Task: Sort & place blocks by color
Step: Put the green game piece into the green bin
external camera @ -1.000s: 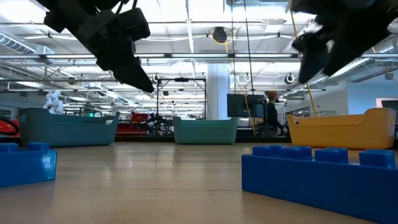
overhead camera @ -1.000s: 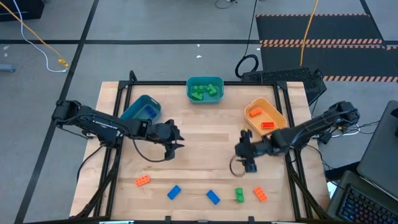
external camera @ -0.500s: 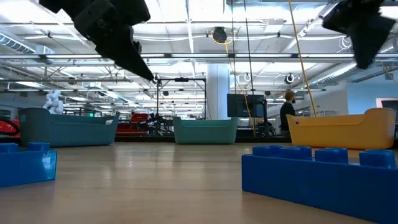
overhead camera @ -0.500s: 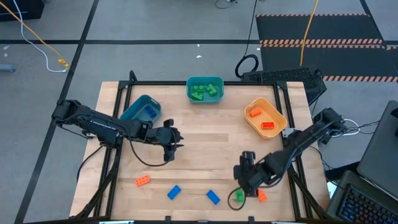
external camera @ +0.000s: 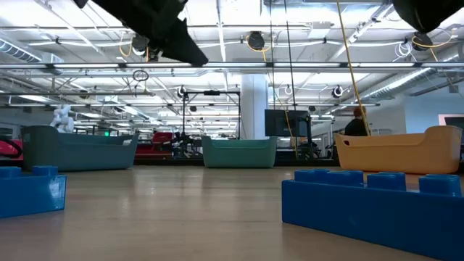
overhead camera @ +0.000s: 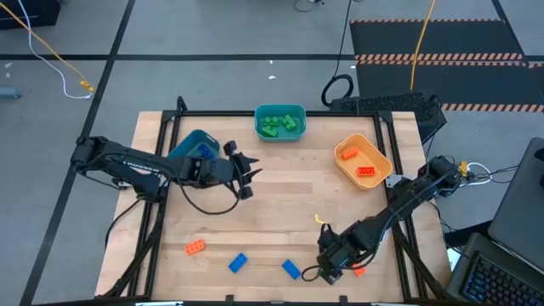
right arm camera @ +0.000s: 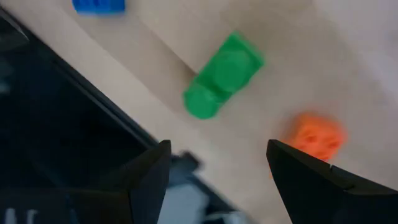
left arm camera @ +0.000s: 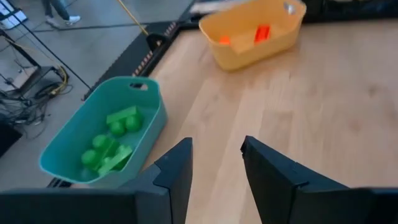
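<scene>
The high camera looks down at a slant on the whole bench [overhead camera: 272, 204]. The low one sits at bench level, close behind blue bricks [external camera: 370, 203], facing the bins. Only the right wrist camera looks down close; the left shares the green bin [left arm camera: 99, 140] with both.

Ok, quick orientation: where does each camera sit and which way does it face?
High: overhead, down at a slant on the table; both arms.
Low: table height, past a blue block toward the bins; arms overhead.
Left wrist: faces the teal bin, which the high view shares; left gripper open.
Right wrist: down at a green block; right gripper open.
</scene>
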Tool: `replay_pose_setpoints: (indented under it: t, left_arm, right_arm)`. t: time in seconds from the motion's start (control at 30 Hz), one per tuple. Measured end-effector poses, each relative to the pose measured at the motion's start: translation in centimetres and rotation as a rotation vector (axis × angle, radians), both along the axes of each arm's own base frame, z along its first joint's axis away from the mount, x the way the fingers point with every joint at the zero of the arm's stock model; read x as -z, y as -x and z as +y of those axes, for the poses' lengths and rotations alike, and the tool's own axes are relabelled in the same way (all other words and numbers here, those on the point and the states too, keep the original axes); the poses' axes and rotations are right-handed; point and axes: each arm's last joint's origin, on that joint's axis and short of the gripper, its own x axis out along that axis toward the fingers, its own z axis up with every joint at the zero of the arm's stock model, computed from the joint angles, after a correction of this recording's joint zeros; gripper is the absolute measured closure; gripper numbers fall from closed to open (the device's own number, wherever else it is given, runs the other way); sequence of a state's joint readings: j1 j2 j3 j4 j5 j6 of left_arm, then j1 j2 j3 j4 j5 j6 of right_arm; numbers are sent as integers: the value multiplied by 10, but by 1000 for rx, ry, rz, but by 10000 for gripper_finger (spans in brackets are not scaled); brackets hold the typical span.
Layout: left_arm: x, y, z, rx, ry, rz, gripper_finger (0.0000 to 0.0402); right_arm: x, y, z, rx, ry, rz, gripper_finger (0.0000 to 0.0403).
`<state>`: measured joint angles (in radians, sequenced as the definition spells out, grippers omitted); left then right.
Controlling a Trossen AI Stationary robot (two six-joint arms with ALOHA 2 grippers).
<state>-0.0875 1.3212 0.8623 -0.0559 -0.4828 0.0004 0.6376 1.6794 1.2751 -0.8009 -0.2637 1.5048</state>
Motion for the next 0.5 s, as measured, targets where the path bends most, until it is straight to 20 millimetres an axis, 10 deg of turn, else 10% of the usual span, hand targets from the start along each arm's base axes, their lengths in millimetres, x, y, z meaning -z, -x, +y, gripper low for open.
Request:
replay_pose_setpoints:
  t: [0.5]
  left_arm:
    - [4,8,40,-46,-206,194,256]
  right_arm:
    - [20,0,21,521,61,64,152]
